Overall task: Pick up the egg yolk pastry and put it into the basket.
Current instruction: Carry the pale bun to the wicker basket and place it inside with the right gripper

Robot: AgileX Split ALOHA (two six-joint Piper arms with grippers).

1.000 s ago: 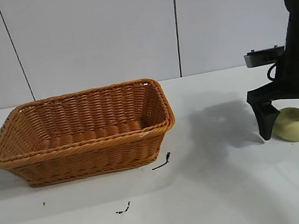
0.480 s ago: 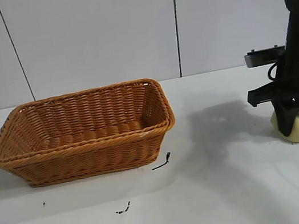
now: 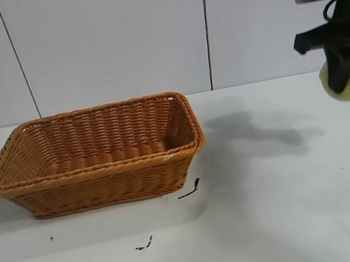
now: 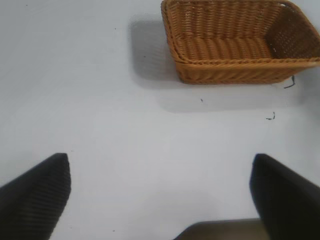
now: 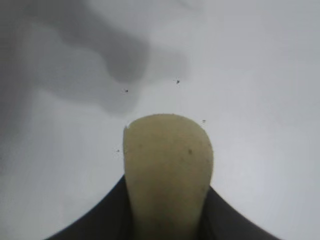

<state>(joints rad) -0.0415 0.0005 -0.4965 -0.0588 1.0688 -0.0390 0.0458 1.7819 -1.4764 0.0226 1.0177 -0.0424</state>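
"Holding anything up there?"

"Yes. My right pincer [image 3: 347, 77] is squeezed tight on the egg yolk pastry [image 3: 346, 83]. The little cake is up in the air, high above the white desk [image 3: 277, 208], over at the right side."

"And the basket [image 3: 95, 157]?"

"It sits on the desk far off to the left, well apart from the cake."

"Your other pincer?"

"My left pincer [image 4: 160, 192] is spread wide over bare desk, holding nothing, with the basket far from it."
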